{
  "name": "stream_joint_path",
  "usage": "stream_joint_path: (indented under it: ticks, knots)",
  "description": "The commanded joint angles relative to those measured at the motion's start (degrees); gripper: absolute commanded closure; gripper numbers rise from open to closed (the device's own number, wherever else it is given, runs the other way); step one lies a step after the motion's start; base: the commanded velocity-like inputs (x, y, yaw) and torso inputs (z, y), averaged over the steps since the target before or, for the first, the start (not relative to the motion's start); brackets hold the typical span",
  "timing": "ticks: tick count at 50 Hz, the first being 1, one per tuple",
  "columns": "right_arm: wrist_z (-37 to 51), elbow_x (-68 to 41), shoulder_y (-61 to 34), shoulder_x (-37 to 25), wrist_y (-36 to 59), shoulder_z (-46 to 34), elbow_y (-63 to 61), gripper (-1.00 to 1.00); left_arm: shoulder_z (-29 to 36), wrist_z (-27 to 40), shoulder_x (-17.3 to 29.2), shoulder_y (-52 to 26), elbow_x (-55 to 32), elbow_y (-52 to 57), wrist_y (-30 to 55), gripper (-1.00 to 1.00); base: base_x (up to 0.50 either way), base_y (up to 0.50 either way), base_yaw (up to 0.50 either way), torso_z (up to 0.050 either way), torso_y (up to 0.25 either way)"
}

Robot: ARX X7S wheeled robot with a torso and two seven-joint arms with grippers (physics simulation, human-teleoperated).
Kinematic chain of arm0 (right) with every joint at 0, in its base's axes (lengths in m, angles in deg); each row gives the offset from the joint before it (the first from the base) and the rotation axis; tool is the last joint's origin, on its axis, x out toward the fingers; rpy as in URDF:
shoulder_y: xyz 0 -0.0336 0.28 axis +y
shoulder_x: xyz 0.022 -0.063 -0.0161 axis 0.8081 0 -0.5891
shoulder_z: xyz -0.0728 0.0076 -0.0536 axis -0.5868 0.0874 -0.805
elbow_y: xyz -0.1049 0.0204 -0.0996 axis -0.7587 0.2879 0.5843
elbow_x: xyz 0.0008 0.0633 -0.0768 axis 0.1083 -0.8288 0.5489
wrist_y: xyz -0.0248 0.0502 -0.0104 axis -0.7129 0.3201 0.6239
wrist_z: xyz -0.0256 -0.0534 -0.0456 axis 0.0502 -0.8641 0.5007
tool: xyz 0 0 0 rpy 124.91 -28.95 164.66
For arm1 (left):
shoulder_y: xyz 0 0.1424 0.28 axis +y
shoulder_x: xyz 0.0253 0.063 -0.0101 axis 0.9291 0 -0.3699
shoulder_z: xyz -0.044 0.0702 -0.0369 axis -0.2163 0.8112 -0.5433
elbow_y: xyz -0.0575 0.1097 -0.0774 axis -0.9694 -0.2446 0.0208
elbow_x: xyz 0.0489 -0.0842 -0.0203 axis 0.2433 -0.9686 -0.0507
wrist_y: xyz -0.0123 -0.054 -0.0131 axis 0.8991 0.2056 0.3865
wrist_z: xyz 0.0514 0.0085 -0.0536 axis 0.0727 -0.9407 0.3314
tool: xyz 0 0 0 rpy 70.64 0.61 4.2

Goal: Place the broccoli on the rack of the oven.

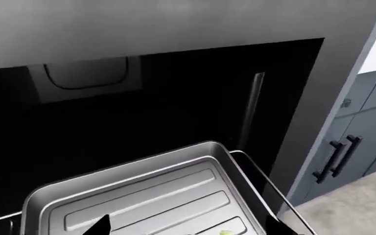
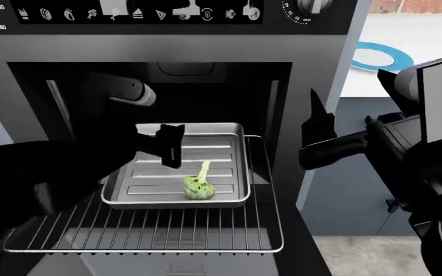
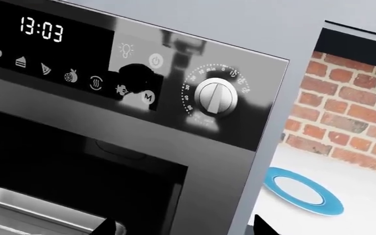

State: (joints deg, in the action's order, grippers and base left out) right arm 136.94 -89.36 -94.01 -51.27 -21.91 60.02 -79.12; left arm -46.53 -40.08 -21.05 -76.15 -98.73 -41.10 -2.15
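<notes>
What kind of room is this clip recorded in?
A simulated home kitchen, most likely. A built-in oven with an icon control panel stands open, its wire rack pulled out under a metal baking tray holding broccoli. Grey cabinet doors and a brick backsplash sit alongside.

The broccoli is green with a pale stalk. The ribbed tray and rack are silver; the oven is dark grey.

A rendered home kitchen is showing here: a built-in oven is standing open in grey cabinetry, its control panel glowing with white cooking icons, a clock and a round knob. Beside it, a blue plate is lying on a white worktop against a brick wall, with handled cupboard doors sitting below.
</notes>
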Motion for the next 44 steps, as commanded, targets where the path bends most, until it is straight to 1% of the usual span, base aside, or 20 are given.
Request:
stream_joint_path:
  ticks: [1,8,15,22,31,35,37,39,44]
  knots:
    - [2.2,-4.5,-1.2,-3.3,-2.7,3.7,-4.7,-1.0,-10.2,10.7,5.9,5.3,-13.5,20.8,-2.0,-1.0,0.0,0.0,0.0,0.0,0.0]
    - [2.8,-6.6,-0.1,-5.3,-4.6,6.2,-7.6,-1.0,-13.2,13.9,8.4,5.6,-16.7,25.6,-3.2,-1.0,0.0,0.0,0.0,0.0,0.0]
    - [4.0,-8.8,-0.3,-6.8,-5.8,7.3,-9.6,-1.0,-15.6,13.9,10.6,7.5,-17.5,30.0,-4.2,-1.0,0.0,0.0,0.0,0.0,0.0]
    - [5.8,-11.4,-1.2,-7.9,-6.4,7.2,-11.8,-1.0,-19.3,15.1,13.1,9.5,-19.4,32.9,-6.2,-1.0,0.0,0.0,0.0,0.0,0.0]
    - [6.5,-13.2,0.9,-10.0,-8.1,10.3,-15.0,-1.0,-23.9,15.6,15.6,13.1,-20.6,37.2,-8.2,-1.0,0.0,0.0,0.0,0.0,0.0]
    - [7.8,-15.4,1.3,-10.1,-7.4,13.2,-16.1,-1.0,-26.6,14.9,16.2,15.2,-20.1,38.6,-9.3,-1.0,0.0,0.0,0.0,0.0,0.0]
    - [9.3,-18.1,1.5,-8.2,-4.5,16.8,-16.1,-1.0,-28.7,13.3,16.5,16.6,-19.3,39.9,-9.9,-1.0,0.0,0.0,0.0,0.0,0.0]
    - [10.1,-19.9,2.2,-6.5,-2.3,20.5,-16.1,-1.0,-30.5,13.2,17.0,17.8,-19.2,40.8,-10.5,-1.0,0.0,0.0,0.0,0.0,0.0]
    - [12.2,-23.9,3.2,-4.1,1.7,26.7,-16.0,-1.0,-35.3,11.0,18.2,20.5,-18.8,43.4,-11.7,-1.0,0.0,0.0,0.0,0.0,0.0]
